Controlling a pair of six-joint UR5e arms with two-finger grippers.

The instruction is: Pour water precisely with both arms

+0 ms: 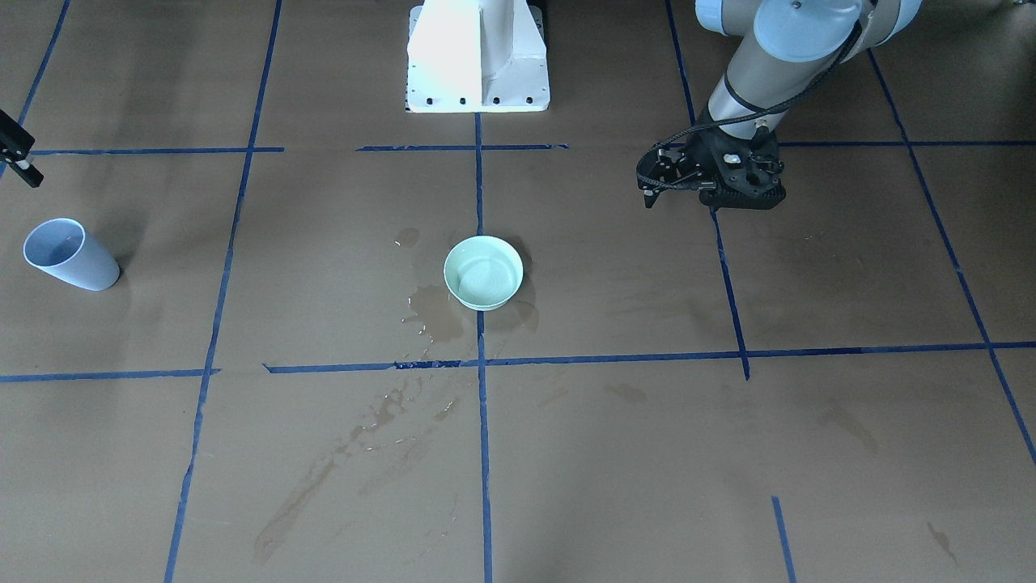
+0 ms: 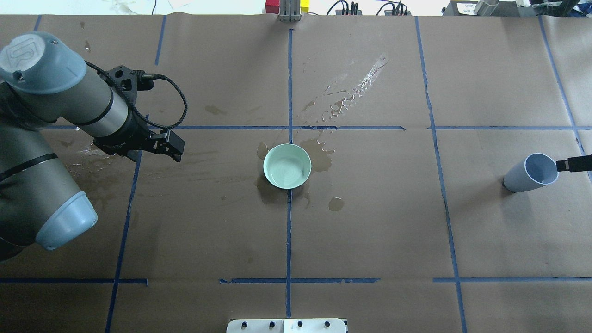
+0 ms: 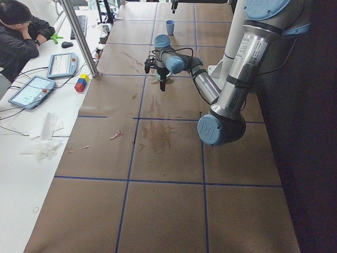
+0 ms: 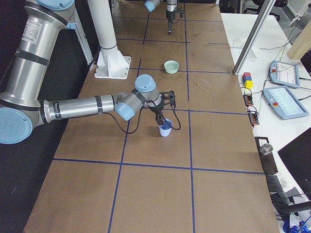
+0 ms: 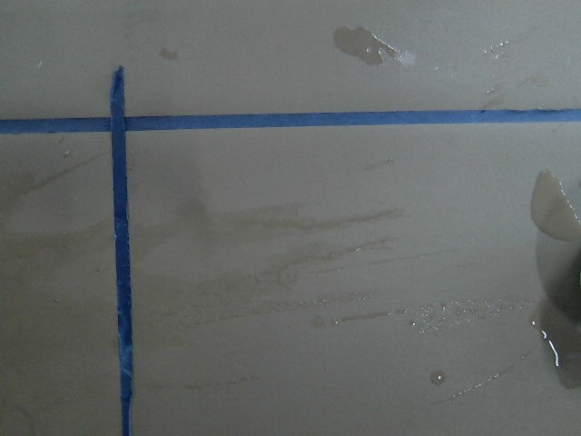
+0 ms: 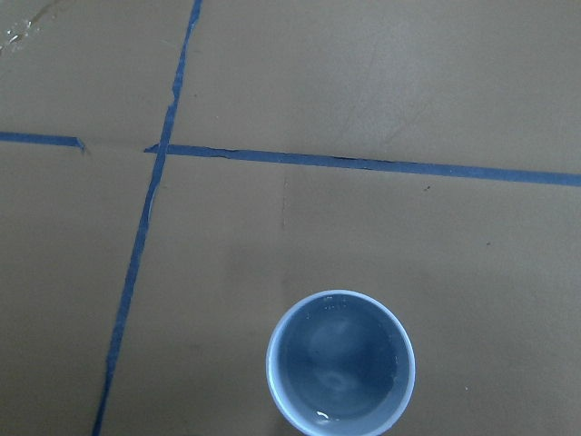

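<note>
Step in hand, as judged: approach to the grasp. The cup (image 2: 529,173) stands upright on the bench (image 2: 370,222), well out on the robot's right; the water (image 6: 340,372) lies inside it as a faint sheen. The right gripper (image 2: 573,164) hangs above the cup rim, not touching it; its fingers are wide apart. The left gripper (image 2: 178,148) hovers over bare bench on the other side of the bowl (image 2: 287,145), carrying nothing; its fingers are wide apart too. The bowl sits at the centre among wet blotches (image 2: 270,194).

Next move calls for: fingers set either side of the cup wall below the rim; a firm closure; a level lift; carriage to the bowl; a slow tilt over its centre, since the existing spill suggests overshoot is the likely fault.
</note>
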